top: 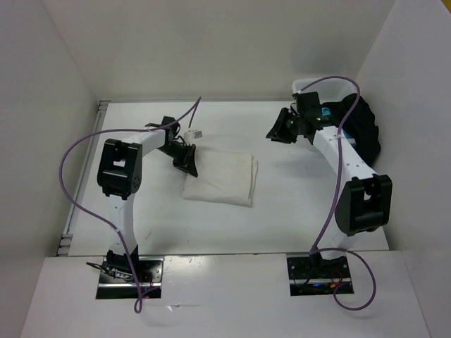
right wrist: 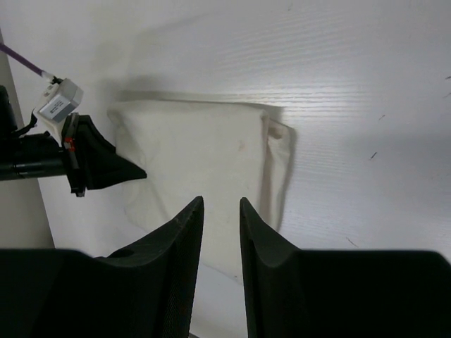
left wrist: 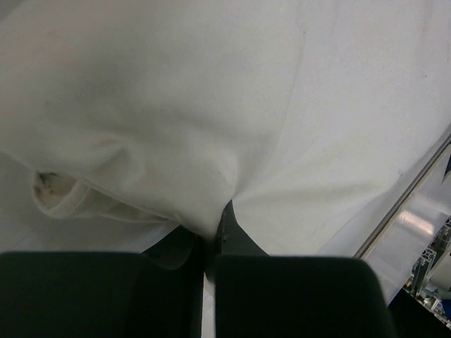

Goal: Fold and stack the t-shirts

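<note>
Cream-white t-shirt (top: 220, 177): folded into a thick rectangle, it lies flat on the white table (top: 296, 211), a little left of the middle, between the two arms. Its longer sides run from left to right.
Left gripper (top: 188, 163): it is down at the middle of the left edge of the cream-white t-shirt and touches the cloth there.
Left fingers (left wrist: 239, 243): closed together, with no gap to see. A small pucker of the cream cloth is pinched between them, and wrinkles run in toward this point.
Ribbed opening (left wrist: 56, 193): it shows in the cloth to the left of the left fingers. I cannot tell if it is the collar or a sleeve.
Right gripper (right wrist: 220, 211): it hangs in the air above the table, to the right of the cream-white t-shirt and farther back, apart from it. Its camera looks toward the folded rectangle.
Right fingers (right wrist: 184, 232): only a narrow gap stands between them, and nothing is inside it.
Black t-shirt (top: 366, 130): a crumpled heap at the far right of the table, close to the right wall, partly hidden behind the right arm.
Turquoise t-shirt (top: 326, 111): only a small bright piece shows, at the left edge of the black heap, just behind the right wrist. Its shape I cannot tell.
Purple cables (top: 70, 162): one loops from each arm's base up to its wrist.
White connector (right wrist: 60, 104): a small block on the purple cable, just beside the left gripper.
</note>
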